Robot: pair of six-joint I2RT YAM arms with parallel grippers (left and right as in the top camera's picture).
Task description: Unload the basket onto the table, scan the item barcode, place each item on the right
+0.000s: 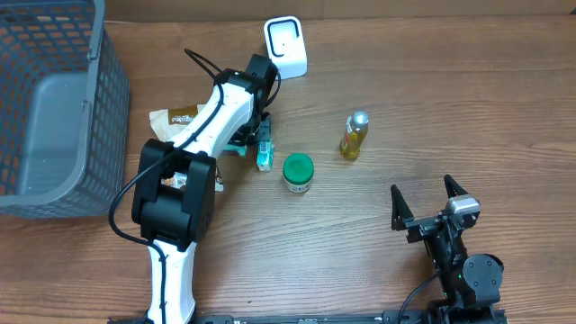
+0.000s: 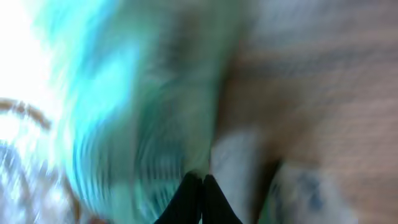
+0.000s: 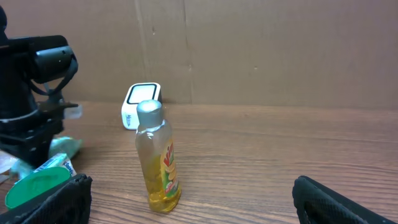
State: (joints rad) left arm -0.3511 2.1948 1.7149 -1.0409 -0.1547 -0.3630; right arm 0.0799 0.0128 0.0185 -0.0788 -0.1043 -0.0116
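I have the left gripper (image 2: 201,190) clenched at the teal packet (image 1: 264,160), hold unclear, short of the scanner (image 1: 286,45) at the worktop's (image 1: 342,261) back edge before the pass. The right gripper (image 1: 425,193) idles released.

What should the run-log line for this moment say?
left claw: shut, at teal-and-white packet, grip unclear | right claw: open, empty | white box-shaped scanner: packet not yet presented
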